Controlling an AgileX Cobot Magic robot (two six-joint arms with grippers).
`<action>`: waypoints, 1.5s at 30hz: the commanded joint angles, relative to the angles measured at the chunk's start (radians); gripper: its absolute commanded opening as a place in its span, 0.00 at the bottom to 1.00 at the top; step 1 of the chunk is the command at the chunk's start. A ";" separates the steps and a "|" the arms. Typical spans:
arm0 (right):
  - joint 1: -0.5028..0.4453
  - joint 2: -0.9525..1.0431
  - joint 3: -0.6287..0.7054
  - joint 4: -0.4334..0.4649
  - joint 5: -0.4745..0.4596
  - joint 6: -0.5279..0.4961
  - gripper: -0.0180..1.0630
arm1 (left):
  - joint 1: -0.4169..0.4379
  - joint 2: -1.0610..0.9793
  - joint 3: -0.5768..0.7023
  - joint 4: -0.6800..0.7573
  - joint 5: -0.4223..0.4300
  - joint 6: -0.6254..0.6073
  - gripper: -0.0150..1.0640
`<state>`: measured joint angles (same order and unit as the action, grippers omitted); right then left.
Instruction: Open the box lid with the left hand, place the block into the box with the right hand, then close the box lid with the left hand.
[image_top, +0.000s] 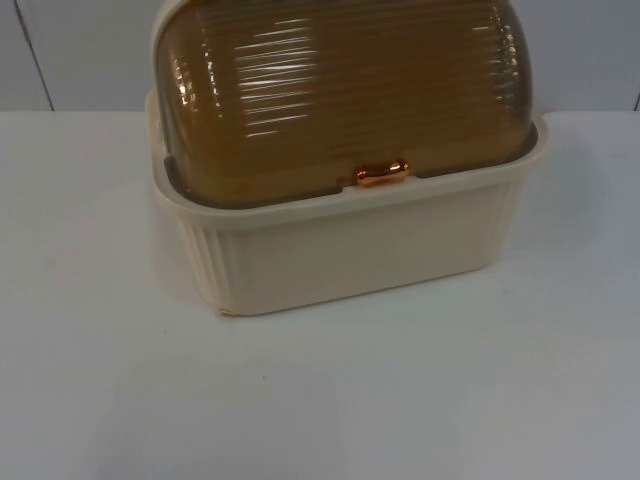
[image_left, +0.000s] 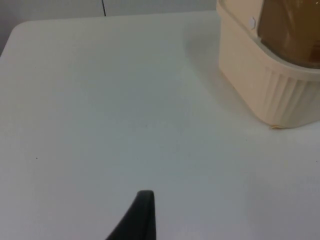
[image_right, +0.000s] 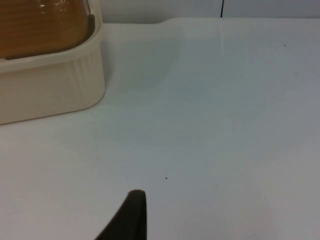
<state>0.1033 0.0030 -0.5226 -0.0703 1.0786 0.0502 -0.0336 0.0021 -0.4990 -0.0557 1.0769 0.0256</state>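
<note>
A cream ribbed box (image_top: 350, 250) stands at the back middle of the table. Its amber see-through dome lid (image_top: 340, 90) is down, with a small copper handle (image_top: 382, 173) at its front edge. My left gripper (image_left: 142, 215) hangs over bare table, well to the left of the box (image_left: 270, 85) and its lid (image_left: 292, 30). Over bare table on the other side hangs my right gripper (image_right: 131, 215), well apart from the box (image_right: 50, 85) and lid (image_right: 40, 25). Neither gripper touches anything.
The white table top (image_top: 320, 400) stretches bare in front of the box and on both sides of it. A grey partition wall (image_top: 80, 50) closes off the back edge right behind the box.
</note>
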 joint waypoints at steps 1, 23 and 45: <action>0.001 -0.003 0.007 -0.002 0.001 0.003 0.98 | -0.006 -0.002 0.004 0.002 -0.003 -0.005 0.99; 0.001 -0.003 0.007 -0.010 -0.001 -0.024 0.98 | -0.006 -0.002 0.004 0.002 -0.003 -0.005 0.99; -0.045 -0.003 0.007 -0.002 0.000 -0.024 0.98 | 0.037 -0.002 0.004 0.003 -0.003 -0.005 0.99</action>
